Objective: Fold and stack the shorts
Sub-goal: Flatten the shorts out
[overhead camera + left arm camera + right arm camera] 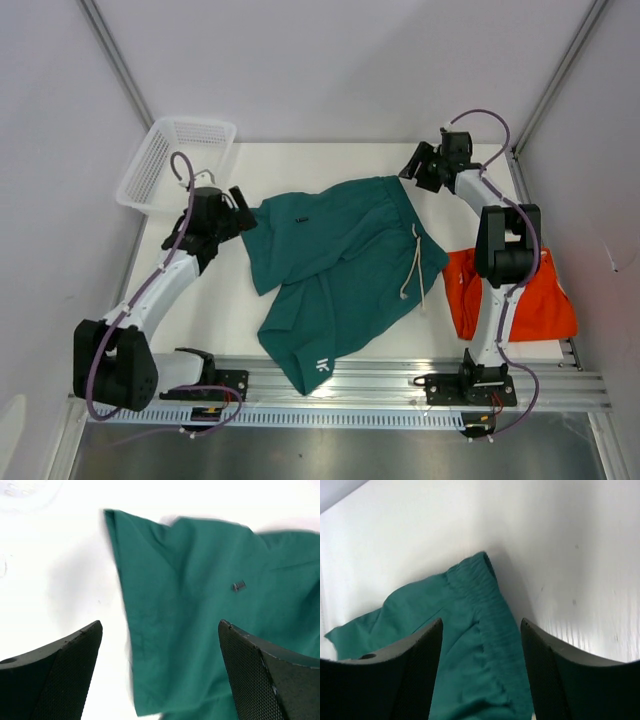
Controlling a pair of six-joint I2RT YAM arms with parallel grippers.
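1. The dark teal shorts point(340, 262) lay spread open in the middle of the table point(222, 300), rumpled, with one leg reaching toward the 6 o'clock edge.
2. Their white drawstring point(413, 258) trailed loose over the fabric on the 3 o'clock side.
3. The orange shorts point(545, 300) lay at about 4 o'clock from the teal pair, partly hidden behind the right arm.
4. The left hand point(243, 208) hovered at the 9 o'clock edge of the teal shorts. In its wrist view its fingers point(55, 675) stood wide apart with nothing held, and a hem corner lay on the table below.
5. The right hand point(410, 170) hung at about 1 o'clock from the teal pair. Its fingers point(410, 665) were spread and empty over the elastic waistband corner point(487, 605).
6. A white mesh basket point(170, 160) sat at the table's 10 o'clock corner.
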